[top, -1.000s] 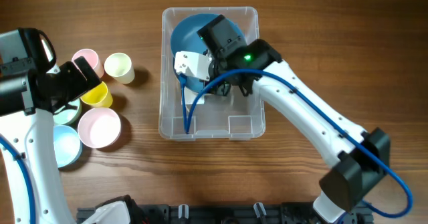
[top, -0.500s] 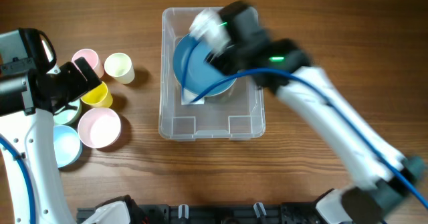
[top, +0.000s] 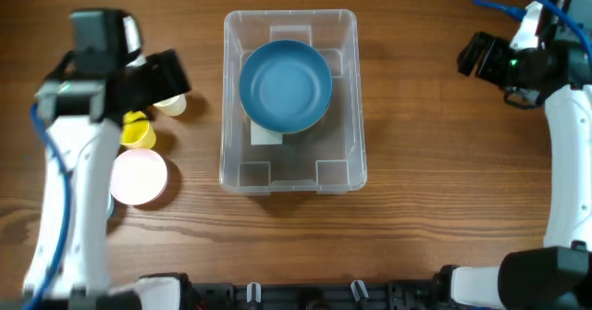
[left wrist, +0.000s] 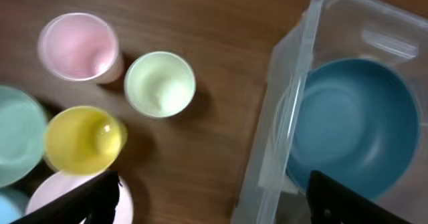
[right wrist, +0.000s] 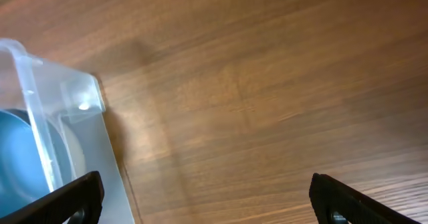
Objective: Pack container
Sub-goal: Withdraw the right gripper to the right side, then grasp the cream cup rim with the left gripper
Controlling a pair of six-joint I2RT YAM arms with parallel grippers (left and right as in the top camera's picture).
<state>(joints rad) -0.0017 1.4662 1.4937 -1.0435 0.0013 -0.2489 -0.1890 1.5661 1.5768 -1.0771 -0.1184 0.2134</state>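
The container (top: 344,116) sits in the middle of the bench (top: 416,217) with a blue bowl (top: 285,86) inside. The bowl takes up much room, so the next big thing may catch on the wall. The little cups (left wrist: 160,83) stand close together, so the left tool (left wrist: 214,182), wide open and empty, could knock one over. The right tool (right wrist: 204,184) is open and empty too. The container is clear plastic with round corners

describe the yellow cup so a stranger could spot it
Find the clear container mid-table. Left of it, the yellow cup stands between the pale green cup and the pink bowl. It is the only bright yellow piece there.
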